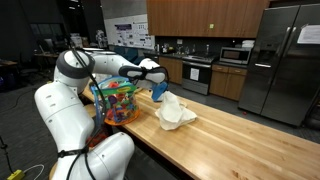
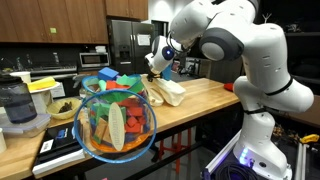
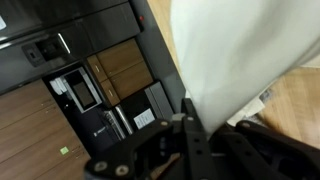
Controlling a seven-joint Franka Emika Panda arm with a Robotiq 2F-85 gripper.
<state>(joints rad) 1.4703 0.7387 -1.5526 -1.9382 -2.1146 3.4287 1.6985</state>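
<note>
Wrist view puts the gripper [image 3: 190, 140] at the bottom edge, its 2 fingers drawn together with no gap to be seen. The white cloth [image 3: 235, 60] rises straight out from between them and fills the upper right of the picture. I judge the jaws to be pinched tight on a fold of that cloth.

In both exterior views the cloth [image 1: 176, 113] [image 2: 166, 92] lies as a crumpled heap on the wooden table [image 1: 245, 140]. It sits below the gripper [image 1: 155, 76] and a little to the side away from the robot's base. Its gathered edge climbs toward the fingers, so the held part stands higher than the rest. The heap has no clear long axis.

A small blue part [image 1: 158, 91] shows on the gripper itself, touching or just beside the cloth; which, I cannot tell. A basket [image 2: 80, 125] of bright things stands near, on the table end closer to the base.
</note>
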